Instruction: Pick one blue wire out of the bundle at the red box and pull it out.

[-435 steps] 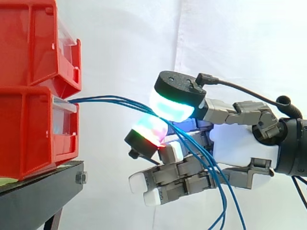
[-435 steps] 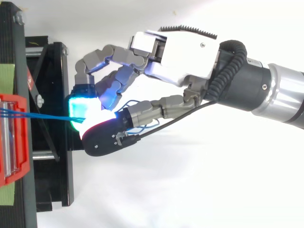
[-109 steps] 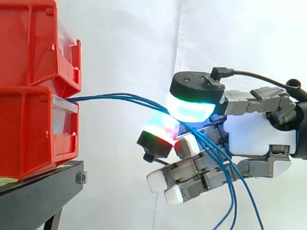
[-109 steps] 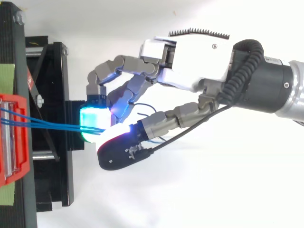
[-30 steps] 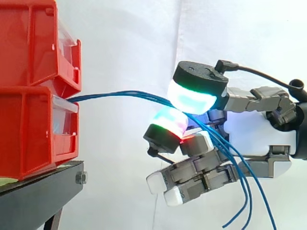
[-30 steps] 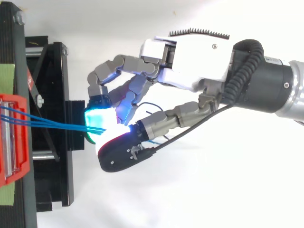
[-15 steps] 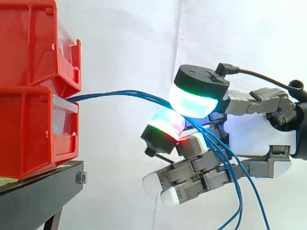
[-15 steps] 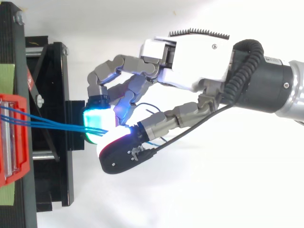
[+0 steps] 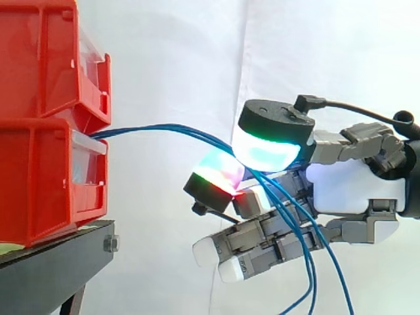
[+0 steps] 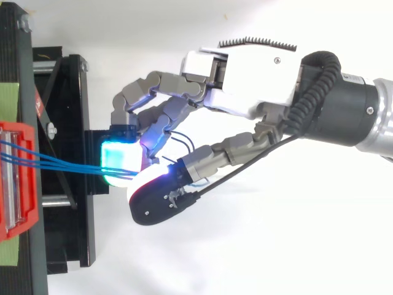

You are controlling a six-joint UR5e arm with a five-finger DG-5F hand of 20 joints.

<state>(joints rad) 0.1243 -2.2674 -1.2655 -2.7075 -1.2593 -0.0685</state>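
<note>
Several thin blue wires leave the lower red box at left, arch rightward as a bundle, then fan apart and hang down at right.

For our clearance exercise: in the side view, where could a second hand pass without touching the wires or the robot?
Free: the gap under the blue wires, between the lower red bin and the hand; also above the wires, right of the upper bin. Crowded: at the fingertips pinching the wires and below the hand, where they hang.
</note>
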